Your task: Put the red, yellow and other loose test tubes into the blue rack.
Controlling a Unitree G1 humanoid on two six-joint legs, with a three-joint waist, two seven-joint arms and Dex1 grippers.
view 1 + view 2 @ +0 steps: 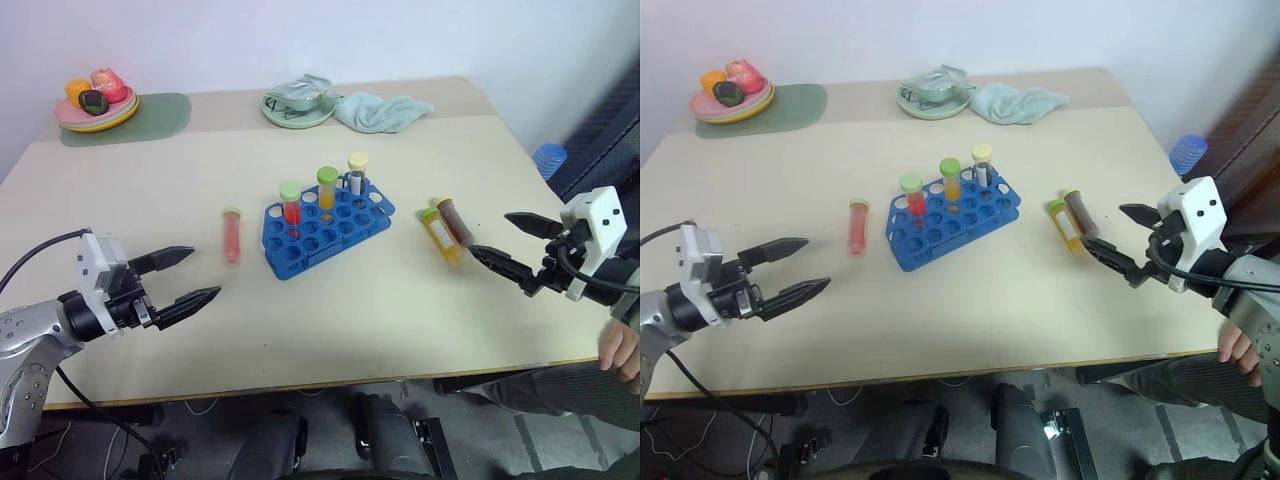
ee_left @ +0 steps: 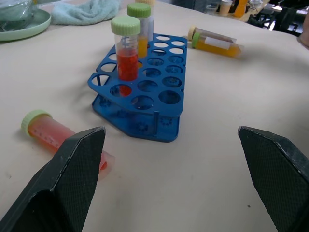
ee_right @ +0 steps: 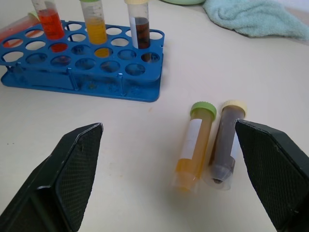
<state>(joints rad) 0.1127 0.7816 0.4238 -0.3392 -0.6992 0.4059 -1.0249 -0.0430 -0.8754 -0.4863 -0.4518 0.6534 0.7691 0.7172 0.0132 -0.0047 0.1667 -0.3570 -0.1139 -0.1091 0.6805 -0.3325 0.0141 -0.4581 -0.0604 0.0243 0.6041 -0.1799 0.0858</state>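
While both of your arms hover low over the beige tabletop [image 1: 400, 330], the blue plastic rack [image 1: 328, 224] sits near the table's middle, holding three upright tubes along its far row: a green-capped tube of red liquid [image 1: 291, 203], a green-capped tube of orange liquid [image 1: 327, 189] and a pale-yellow-capped tube of dark liquid [image 1: 357, 173]. You have three loose tubes lying flat. To the rack's left, well apart from it, lies a green-capped tube of pinkish-red liquid [image 1: 232, 235]. To its right, two tubes lie side by side, touching or nearly so: a green-capped tube of yellow liquid [image 1: 441, 235] and a cream-capped tube of brown liquid [image 1: 455, 221]. Your left gripper [image 1: 190, 276] has its black fingers spread wide and empty, near the red tube. Your right gripper [image 1: 508, 246] is likewise spread and empty, just beside the yellow and brown pair.
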